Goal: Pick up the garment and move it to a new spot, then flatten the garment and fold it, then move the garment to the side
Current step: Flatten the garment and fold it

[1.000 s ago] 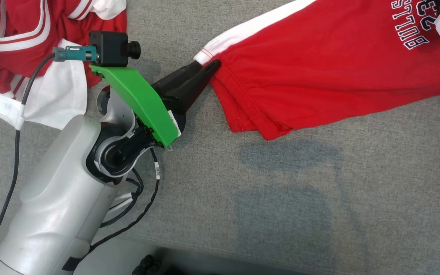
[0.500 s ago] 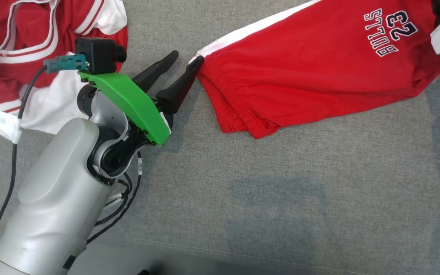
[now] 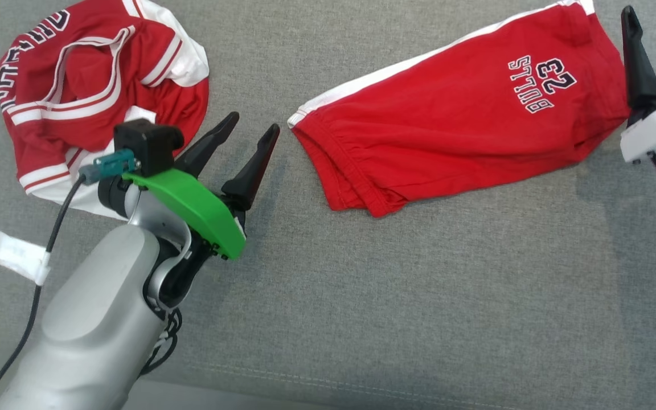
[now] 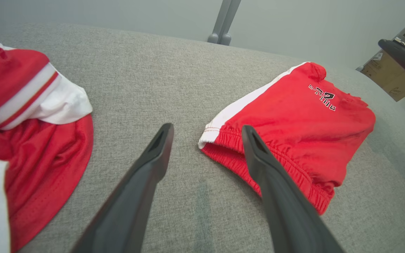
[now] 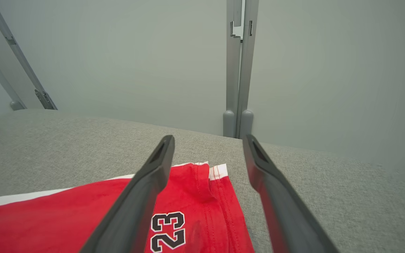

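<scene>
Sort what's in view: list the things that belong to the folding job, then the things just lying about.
Job: red shorts lying on the grey cushion; left hand, open beside the waistband; right hand, open by the leg hem.
Lying about: crumpled red-and-white jersey; cardboard box.

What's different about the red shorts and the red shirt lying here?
The shorts lie folded and fairly flat; the shirt is bunched in a crumpled heap. The shorts carry a dark number 23 and one white side stripe; the shirt has striped red-and-white trim and larger white patches. Both are red and white, and both rest on the grey fabric surface.
</scene>
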### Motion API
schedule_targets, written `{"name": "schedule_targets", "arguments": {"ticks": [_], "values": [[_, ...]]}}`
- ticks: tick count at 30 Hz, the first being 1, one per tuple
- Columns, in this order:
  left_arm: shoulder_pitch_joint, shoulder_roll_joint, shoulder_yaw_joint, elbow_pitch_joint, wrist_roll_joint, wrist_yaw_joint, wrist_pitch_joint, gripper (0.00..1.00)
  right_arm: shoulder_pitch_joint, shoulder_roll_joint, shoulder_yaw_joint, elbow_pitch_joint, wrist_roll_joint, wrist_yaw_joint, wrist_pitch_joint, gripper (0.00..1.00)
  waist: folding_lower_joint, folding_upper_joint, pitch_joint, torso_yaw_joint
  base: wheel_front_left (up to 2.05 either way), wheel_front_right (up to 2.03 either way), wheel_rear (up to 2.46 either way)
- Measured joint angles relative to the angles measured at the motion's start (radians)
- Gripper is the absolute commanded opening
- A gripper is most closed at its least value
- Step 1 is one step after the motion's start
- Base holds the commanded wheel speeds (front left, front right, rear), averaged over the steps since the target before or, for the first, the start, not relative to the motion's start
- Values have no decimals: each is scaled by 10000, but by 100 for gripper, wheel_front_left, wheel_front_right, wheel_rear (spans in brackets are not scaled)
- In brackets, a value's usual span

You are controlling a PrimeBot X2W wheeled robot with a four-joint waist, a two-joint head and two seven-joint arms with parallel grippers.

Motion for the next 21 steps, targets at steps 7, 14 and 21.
{"name": "schedule_targets", "arguments": {"ticks": [7, 14, 21], "values": [[1089, 443, 29, 247, 571, 318, -1143, 100, 1406, 458, -104, 8, -144, -629, -859, 100, 0, 0, -872, -130, 0, 0, 0], [2016, 780, 272, 382, 736, 692, -1848, 100, 2571, 756, -113, -46, -127, -796, -859, 100, 0, 0, -1626, -395, 0, 0, 0], [2924, 834, 560, 190, 1137, 1179, -1941, 100, 3763, 744, -397, -286, -127, -974, -903, 100, 0, 0, -2407, -785, 0, 0, 0]]}}
